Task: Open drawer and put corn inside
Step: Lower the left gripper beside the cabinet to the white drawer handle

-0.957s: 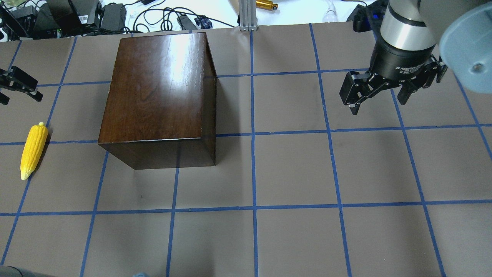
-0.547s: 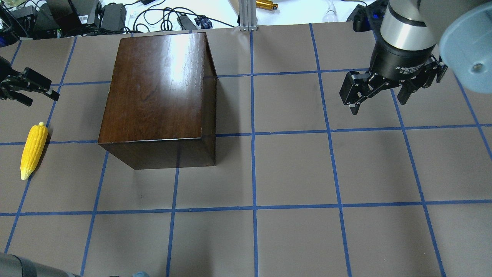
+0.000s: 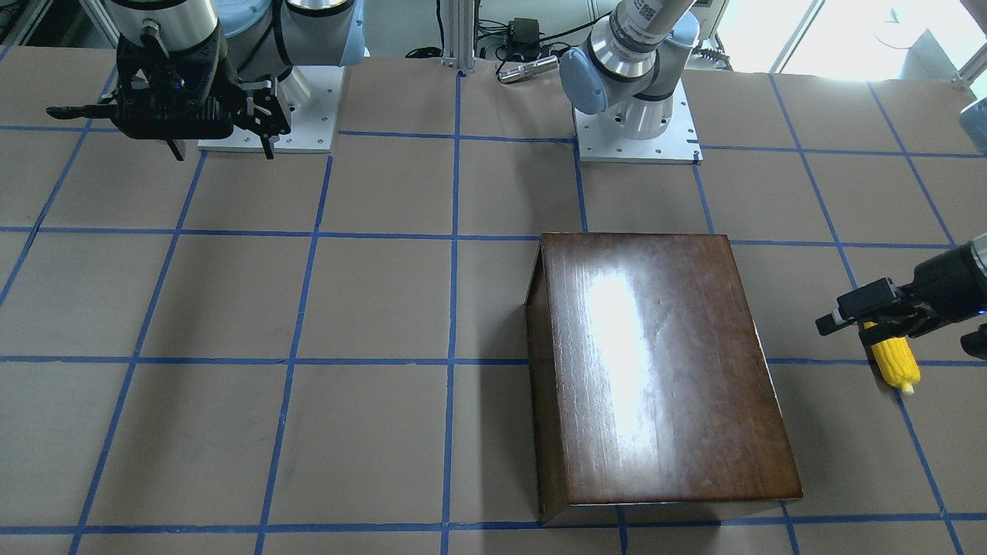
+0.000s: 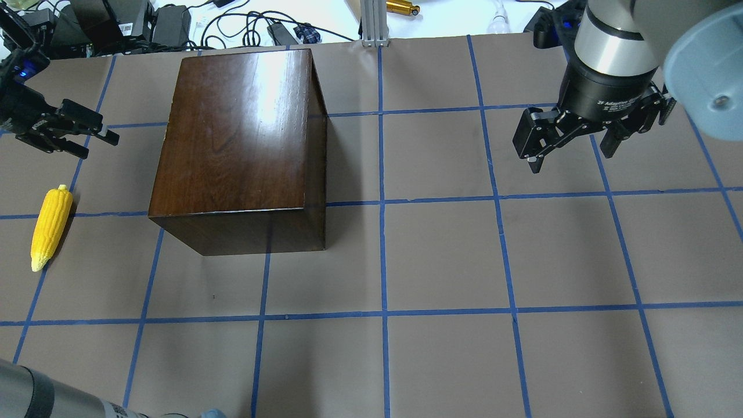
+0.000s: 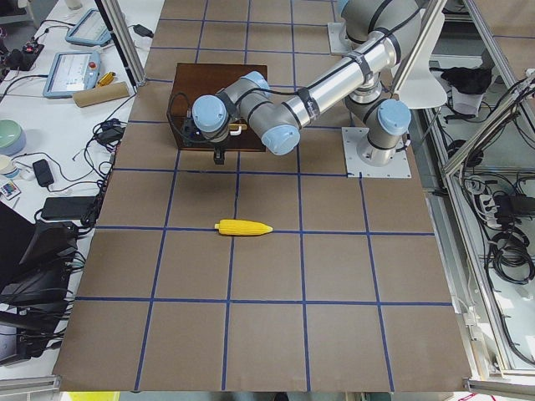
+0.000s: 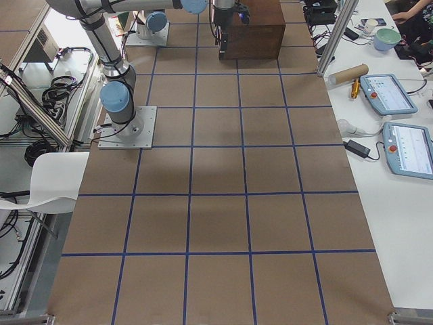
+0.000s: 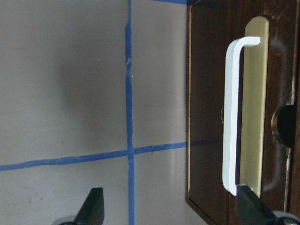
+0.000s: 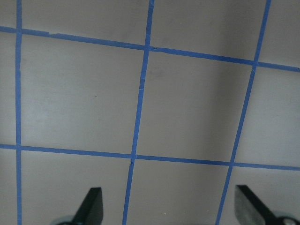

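Note:
The dark-brown wooden box (image 4: 232, 139) stands left of the table's middle. Its drawer is shut; the dark front panel (image 7: 206, 93) with a white handle (image 7: 232, 117) shows in the left wrist view and the left view, on the box's left face. The yellow corn (image 4: 51, 226) lies on the table left of the box in the top view, but right of it in the front view (image 3: 894, 362). My left gripper (image 4: 100, 146) is open and empty, left of the box beyond the corn, pointing at the drawer front. My right gripper (image 4: 572, 159) is open and empty, hovering at the far right.
Cables, power bricks and a metal post (image 4: 371, 23) lie beyond the table's far edge. The table is covered in brown paper with a blue tape grid (image 4: 383, 261). The arm bases (image 3: 632, 131) stand at the robot's side.
My left gripper has moved right from the table's left edge toward the box's left face. The corn, box and right arm have not moved.

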### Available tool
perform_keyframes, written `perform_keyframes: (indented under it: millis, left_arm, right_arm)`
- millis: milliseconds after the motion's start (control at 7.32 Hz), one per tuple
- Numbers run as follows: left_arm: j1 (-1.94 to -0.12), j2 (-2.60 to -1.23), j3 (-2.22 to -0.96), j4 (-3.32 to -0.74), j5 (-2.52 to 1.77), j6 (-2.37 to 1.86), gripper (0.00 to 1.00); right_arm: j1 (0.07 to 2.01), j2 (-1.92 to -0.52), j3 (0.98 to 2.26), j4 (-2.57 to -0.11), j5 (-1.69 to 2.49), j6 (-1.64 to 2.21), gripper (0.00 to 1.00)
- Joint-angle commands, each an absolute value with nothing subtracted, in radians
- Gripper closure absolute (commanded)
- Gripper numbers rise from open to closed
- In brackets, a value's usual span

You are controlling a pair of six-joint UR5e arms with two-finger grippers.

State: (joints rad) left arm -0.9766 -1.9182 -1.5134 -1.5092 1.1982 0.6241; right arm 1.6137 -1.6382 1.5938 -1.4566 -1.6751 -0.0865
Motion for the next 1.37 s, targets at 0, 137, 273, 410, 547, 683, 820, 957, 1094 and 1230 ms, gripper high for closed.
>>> perform_keyframes:
  millis: [0,137,273,410,547,683,820,957,1094,1230]
  left_arm:
    - [-0.983,-1.971,-1.509,-1.505,1.137,0.627,0.0]
    - [-0.995,-1.995,-1.503,-1.496,1.131,0.626,0.0]
    - [-1.02,-2.006,-1.485,-1.497,1.129,0.621,0.0]
    - [-1.038,-2.019,-1.477,-1.497,1.127,0.618,0.0]
    - [-1.042,-2.023,-1.477,-1.497,1.132,0.624,0.0]
    - [-1.042,-2.034,-1.482,-1.497,1.134,0.626,0.0]
    - [-1.048,-2.039,-1.48,-1.497,1.131,0.623,0.0]
    - [-1.057,-2.042,-1.48,-1.497,1.131,0.623,0.0]
    - [-1.058,-2.043,-1.482,-1.497,1.131,0.624,0.0]
    - [-1.058,-2.052,-1.482,-1.497,1.131,0.624,0.0]
  right_arm:
    - [1.614,-1.637,1.594,-1.457,-1.675,-0.087,0.0]
    - [1.614,-1.638,1.594,-1.456,-1.675,-0.087,0.0]
    - [1.614,-1.638,1.594,-1.457,-1.675,-0.086,0.0]
    - [1.614,-1.638,1.594,-1.457,-1.675,-0.086,0.0]
    - [1.614,-1.638,1.594,-1.457,-1.675,-0.087,0.0]
    - [1.614,-1.638,1.594,-1.457,-1.675,-0.086,0.0]
    - [1.614,-1.638,1.594,-1.456,-1.675,-0.087,0.0]
    - [1.614,-1.638,1.594,-1.457,-1.675,-0.087,0.0]
    - [1.614,-1.638,1.594,-1.457,-1.675,-0.087,0.0]
    - [1.614,-1.638,1.594,-1.457,-1.675,-0.086,0.0]
